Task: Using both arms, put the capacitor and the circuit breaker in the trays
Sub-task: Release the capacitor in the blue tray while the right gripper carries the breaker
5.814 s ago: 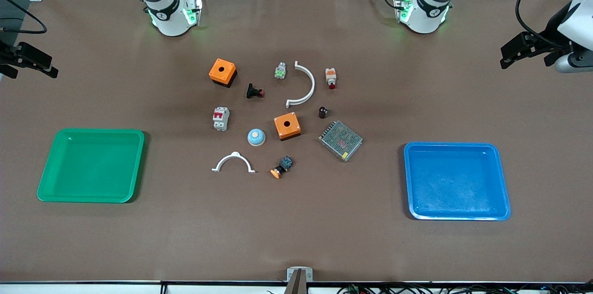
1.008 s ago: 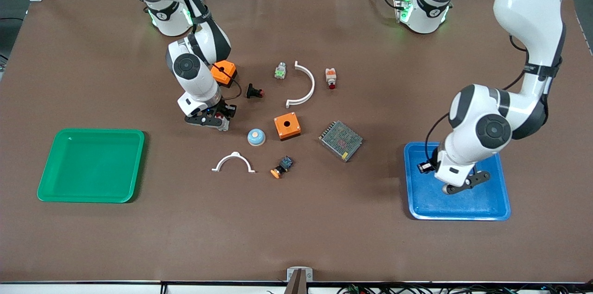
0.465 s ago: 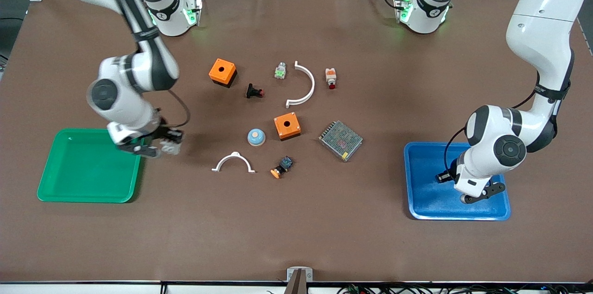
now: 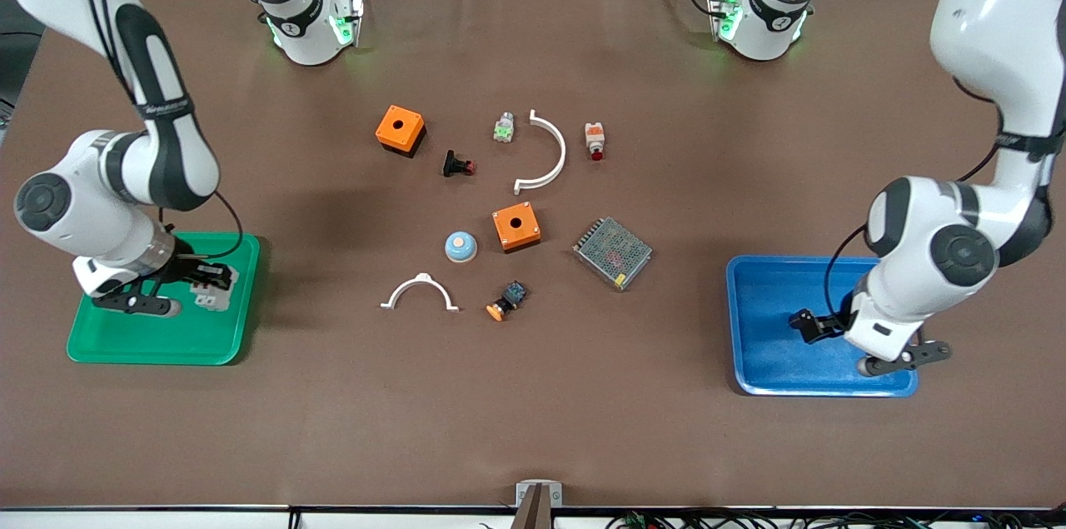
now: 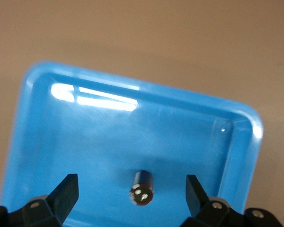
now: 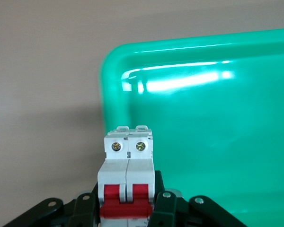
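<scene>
The capacitor (image 5: 142,188), a small dark cylinder, lies on the floor of the blue tray (image 5: 109,142) between the spread fingers of my left gripper (image 5: 131,182), untouched. In the front view that gripper (image 4: 899,361) hangs over the blue tray (image 4: 774,362), and the arm hides the capacitor. My right gripper (image 6: 127,208) is shut on the white-grey circuit breaker (image 6: 128,175) with red levers. It holds the circuit breaker (image 4: 214,293) over the green tray (image 4: 125,346), on the side toward the table's middle.
In the table's middle are two orange boxes (image 4: 400,129) (image 4: 515,227), a black push-button (image 4: 457,165), two white arcs (image 4: 545,150) (image 4: 420,293), a mesh-covered power supply (image 4: 612,252), a blue dome (image 4: 460,246) and several small switch parts.
The right arm carried the circuit breaker from the table's middle to over the green tray. The capacitor has left its table spot and lies in the blue tray. The left gripper shifted to over the blue tray.
</scene>
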Controlling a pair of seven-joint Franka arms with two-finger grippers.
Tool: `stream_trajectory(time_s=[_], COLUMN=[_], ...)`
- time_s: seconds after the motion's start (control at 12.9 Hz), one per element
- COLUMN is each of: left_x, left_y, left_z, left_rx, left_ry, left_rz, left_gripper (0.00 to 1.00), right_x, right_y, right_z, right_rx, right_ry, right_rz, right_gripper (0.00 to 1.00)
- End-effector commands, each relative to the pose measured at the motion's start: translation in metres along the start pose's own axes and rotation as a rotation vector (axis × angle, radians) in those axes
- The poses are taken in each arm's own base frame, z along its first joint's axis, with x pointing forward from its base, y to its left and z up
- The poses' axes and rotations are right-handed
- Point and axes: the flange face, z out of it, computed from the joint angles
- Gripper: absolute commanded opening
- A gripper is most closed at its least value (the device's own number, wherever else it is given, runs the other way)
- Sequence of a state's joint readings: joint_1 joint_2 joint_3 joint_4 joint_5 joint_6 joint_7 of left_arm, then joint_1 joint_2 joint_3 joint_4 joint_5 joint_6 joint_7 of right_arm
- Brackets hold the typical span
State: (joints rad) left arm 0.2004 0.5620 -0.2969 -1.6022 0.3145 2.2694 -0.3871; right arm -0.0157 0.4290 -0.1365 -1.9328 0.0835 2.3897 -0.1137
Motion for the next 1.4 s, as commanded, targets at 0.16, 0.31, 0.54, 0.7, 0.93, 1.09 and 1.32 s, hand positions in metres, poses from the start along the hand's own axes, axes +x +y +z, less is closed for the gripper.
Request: stream_trajectory(time_s=[0.16,0.31,0.54,0.7,0.93,1.09,1.32], left_x=[0.005,-0.002,-0.028,-0.044,-0.084,-0.099,-0.108], left_y=[0.002,0.006,-0.015,-0.040,-0.056,-0.062,-0.065], left_z=[-0.137,-0.193,-0.257,-0.298,-0.345,-0.359,-0.355], left_rx=[0.010,0.029,-0.059,-0.093,-0.042,-0.034,-0.034], left_ry=[0.015,0.011,-0.063,-0.062,-0.129,-0.150,-0.177], left_rz=[0.057,0.108,0.092,0.117,0.178,0.197,0.197], left_gripper=[1.00,1.00,1.00,1.00,1.00,1.00,1.00], right_x=[0.024,0.029,0.031,0.030,0.027,0.027,0.030], right_y=[0.079,0.097,0.107,0.115,0.124,0.123,0.111], right_z=[0.027,0.041,0.047,0.053,0.055,0.057,0.053], right_rx=[-0.009,-0.013,-0.014,-0.010,-0.006,-0.003,0.001], right_ry=[0.002,-0.004,-0.006,-0.010,-0.017,-0.021,-0.020], right_rz=[-0.084,-0.103,-0.098,-0.079,-0.061,-0.058,-0.069], right_gripper=[0.00,0.01,0.01,0.02,0.03,0.65,1.00])
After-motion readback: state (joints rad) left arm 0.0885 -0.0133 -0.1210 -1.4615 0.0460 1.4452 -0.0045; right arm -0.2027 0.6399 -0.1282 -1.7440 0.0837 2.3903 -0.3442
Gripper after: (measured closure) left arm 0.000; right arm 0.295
